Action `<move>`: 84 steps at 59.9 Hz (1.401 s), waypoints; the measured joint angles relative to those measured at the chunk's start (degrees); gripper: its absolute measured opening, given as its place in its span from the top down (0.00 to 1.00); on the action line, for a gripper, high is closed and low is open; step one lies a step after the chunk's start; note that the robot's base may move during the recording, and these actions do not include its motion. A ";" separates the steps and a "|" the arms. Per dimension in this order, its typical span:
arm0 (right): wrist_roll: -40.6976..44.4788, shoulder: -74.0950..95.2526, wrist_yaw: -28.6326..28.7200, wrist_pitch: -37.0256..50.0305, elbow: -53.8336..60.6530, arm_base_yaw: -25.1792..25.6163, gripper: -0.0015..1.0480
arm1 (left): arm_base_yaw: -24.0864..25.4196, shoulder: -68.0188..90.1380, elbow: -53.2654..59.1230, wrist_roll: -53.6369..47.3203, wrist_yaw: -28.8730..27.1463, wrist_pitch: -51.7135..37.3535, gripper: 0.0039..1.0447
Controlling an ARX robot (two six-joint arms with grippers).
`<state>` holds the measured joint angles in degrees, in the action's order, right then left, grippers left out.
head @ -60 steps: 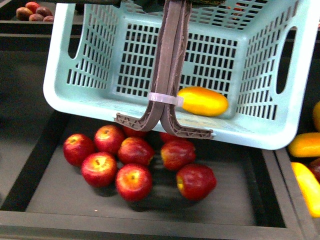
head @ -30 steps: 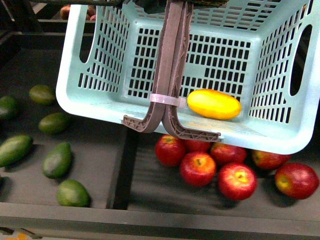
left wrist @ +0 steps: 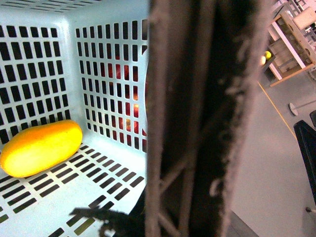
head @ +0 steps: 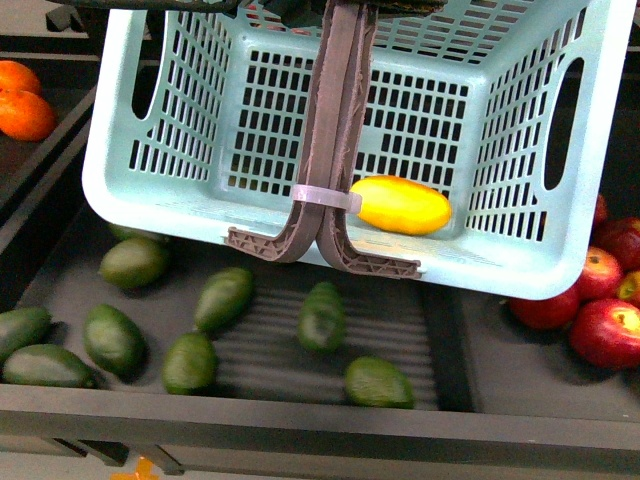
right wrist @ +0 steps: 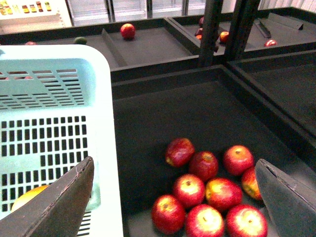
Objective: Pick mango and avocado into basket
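Observation:
The light teal basket hangs tilted in the air, and my left gripper is shut on its brown-grey swing handles. The yellow mango lies on the basket's slotted floor and also shows in the left wrist view. Below the basket, several dark green avocados lie in a black tray, one avocado right under the handle ends. My right gripper is open beside the basket wall, above red apples, with nothing between its fingers.
Red apples fill the tray to the right of the avocados, across a black divider. Oranges lie at the far left. More dark trays with raised edges stretch behind, some holding a few fruits.
The scene under the basket has slid right: first apples, then apples beside avocados, now the avocado tray. The basket stays held in the same place with the mango inside.

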<state>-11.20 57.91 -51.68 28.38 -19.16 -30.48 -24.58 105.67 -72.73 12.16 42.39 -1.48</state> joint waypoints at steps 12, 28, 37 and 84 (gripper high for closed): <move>0.00 0.00 0.00 0.00 -0.02 0.00 0.08 | -0.02 0.00 0.00 0.02 0.66 0.00 0.95; 0.00 0.02 -0.02 0.00 -0.04 0.00 0.08 | -0.02 0.00 0.00 0.00 0.28 0.00 0.95; 0.00 0.00 0.00 0.00 -0.04 -0.02 0.08 | 0.00 0.00 0.00 -0.02 0.13 0.00 0.95; -17.75 19.28 26.73 -13.22 -4.50 33.24 0.08 | -0.31 0.02 -0.02 0.04 1.18 0.00 0.96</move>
<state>-28.95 77.19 -24.95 15.16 -23.66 2.76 -24.88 105.69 -72.75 12.21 43.57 -1.48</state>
